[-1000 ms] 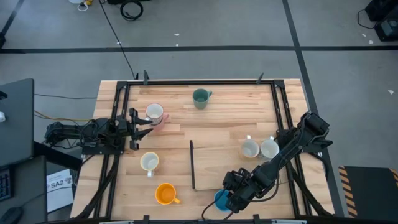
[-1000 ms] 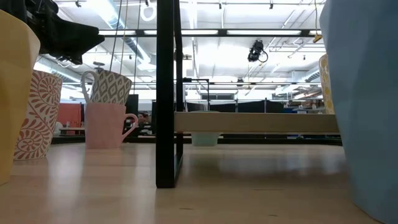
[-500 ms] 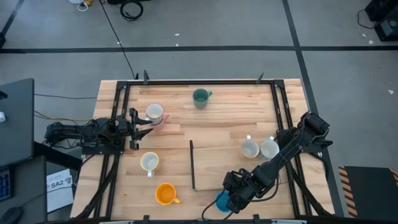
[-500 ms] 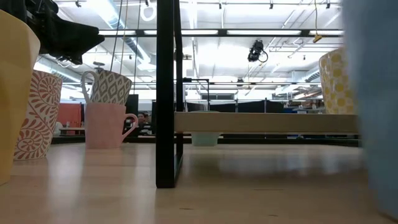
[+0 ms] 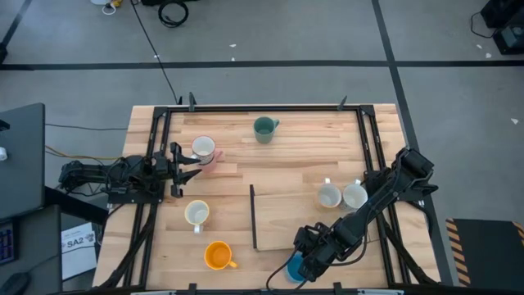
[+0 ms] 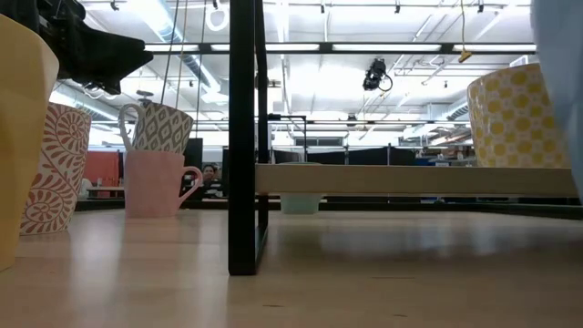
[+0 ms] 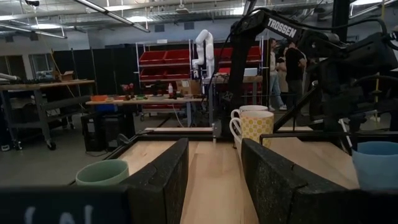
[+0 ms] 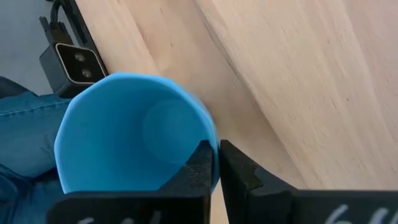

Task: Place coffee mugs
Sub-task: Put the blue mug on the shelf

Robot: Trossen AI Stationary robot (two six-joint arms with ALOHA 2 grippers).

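Observation:
My right gripper (image 5: pixel 301 264) is near the table's front edge, shut on the blue mug (image 5: pixel 292 270), which also shows in the right wrist view (image 8: pixel 134 134) and at the low view's right edge (image 6: pixel 563 82). My left gripper (image 5: pixel 187 161) is open and empty, level beside a white patterned mug (image 5: pixel 203 148) that stands in a pink mug (image 6: pixel 155 182). A dark green mug (image 5: pixel 264 129) stands at the far middle. A white mug (image 5: pixel 196 214) and an orange mug (image 5: pixel 218 256) stand at the near left. Two pale mugs (image 5: pixel 328 196) (image 5: pixel 354 196) stand on a raised wooden shelf (image 5: pixel 286 215). My right gripper pinches the blue mug's wall at its rim (image 8: pixel 215 163), one finger (image 8: pixel 200 163) inside the mug and one finger (image 8: pixel 239 171) outside. The mug's mouth faces the wrist camera. In the low view its bottom is out of the picture.
The shelf's black upright frame (image 6: pixel 243 137) stands mid-table. Black rails (image 5: pixel 155 156) run along the table's left and right sides. A camera unit (image 8: pixel 74 59) sits at the table's edge next to the blue mug. Bare wood lies between the green mug and the shelf.
My right gripper has closed on the blue mug; in the low view the mug has gone from filling the right side to showing only at the upper right edge, uncovering the yellow-dotted mug on the shelf. The left arm has kept still.

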